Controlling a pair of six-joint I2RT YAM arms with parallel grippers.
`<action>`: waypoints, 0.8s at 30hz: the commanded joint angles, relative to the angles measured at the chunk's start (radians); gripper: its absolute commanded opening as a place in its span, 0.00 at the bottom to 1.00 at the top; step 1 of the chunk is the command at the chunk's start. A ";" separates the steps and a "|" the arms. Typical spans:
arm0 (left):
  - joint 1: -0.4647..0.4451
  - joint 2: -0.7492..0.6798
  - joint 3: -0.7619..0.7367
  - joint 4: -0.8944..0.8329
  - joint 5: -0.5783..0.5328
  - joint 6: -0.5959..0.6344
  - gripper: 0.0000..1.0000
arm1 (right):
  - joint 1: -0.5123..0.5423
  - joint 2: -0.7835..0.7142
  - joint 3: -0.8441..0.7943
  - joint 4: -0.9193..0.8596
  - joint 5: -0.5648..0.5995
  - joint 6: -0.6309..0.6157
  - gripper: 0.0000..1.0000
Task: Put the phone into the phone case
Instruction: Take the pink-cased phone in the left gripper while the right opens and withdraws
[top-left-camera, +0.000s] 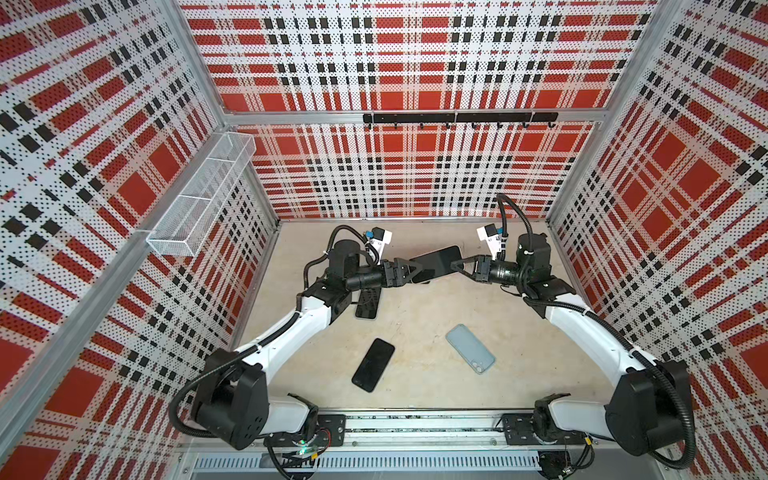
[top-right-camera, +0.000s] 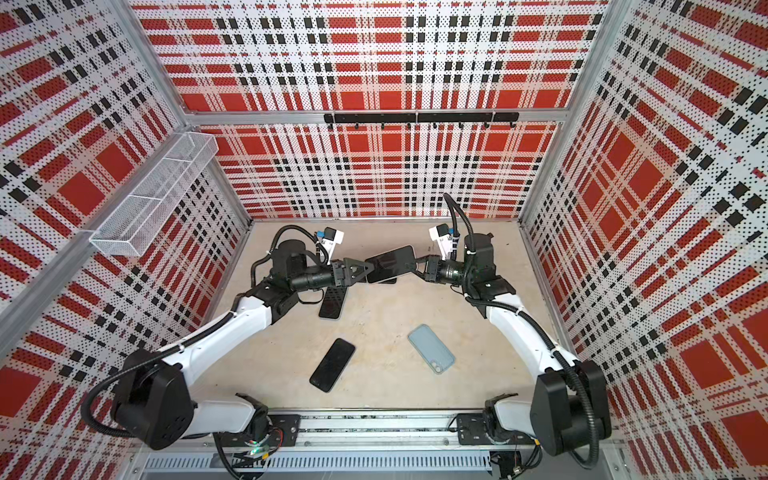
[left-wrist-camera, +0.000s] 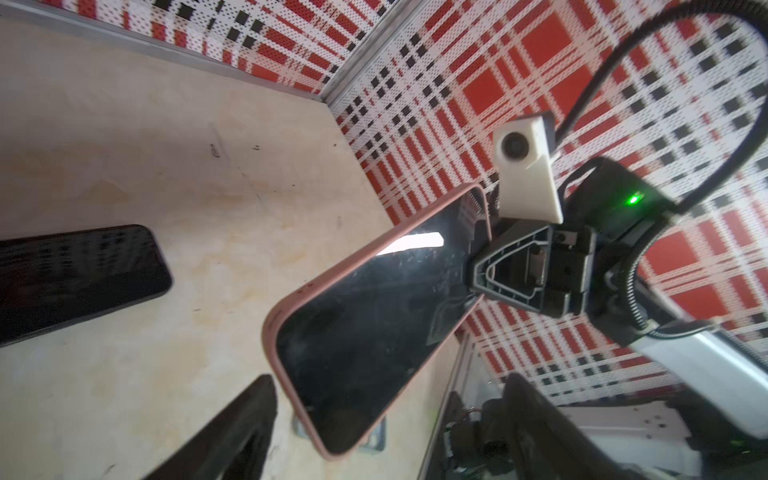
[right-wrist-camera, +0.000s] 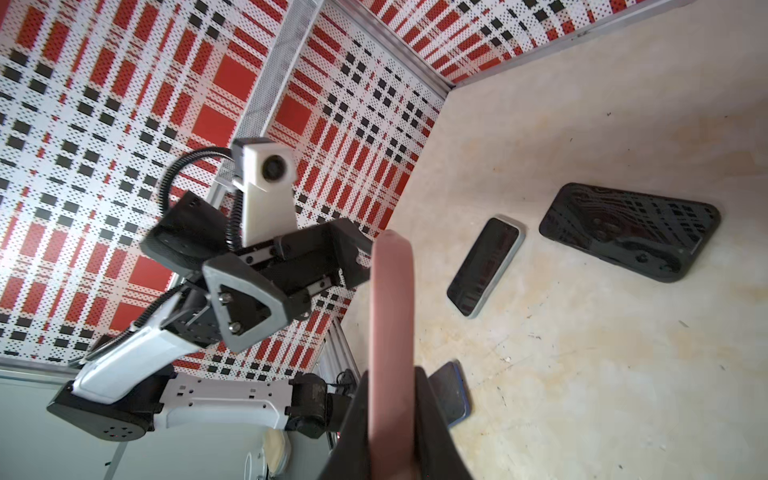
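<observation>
No legible txt, labels, brands or nos. in any view.

red, black and white plaid perforated walls (top-left-camera: 415, 62) enclose three sides. a pale beige scuffed table (top-left-camera: 540, 374) lies below. a white wire mesh basket (top-left-camera: 199, 191) hangs on the left wall, a black hook rail (top-left-camera: 457, 117) on the back.

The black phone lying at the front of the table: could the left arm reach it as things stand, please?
Probably yes: the left gripper is open, gripping nothing, and the black phone lies alone on bare table, with nothing over it.
</observation>
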 joint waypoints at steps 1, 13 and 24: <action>0.007 -0.044 0.150 -0.333 -0.070 0.277 0.94 | -0.004 -0.001 0.066 -0.122 -0.058 -0.127 0.00; -0.036 0.180 0.419 -0.804 0.144 0.681 0.96 | 0.000 0.036 0.112 -0.283 -0.227 -0.348 0.00; -0.071 0.292 0.449 -0.846 0.244 0.712 0.71 | 0.022 0.071 0.119 -0.274 -0.242 -0.377 0.00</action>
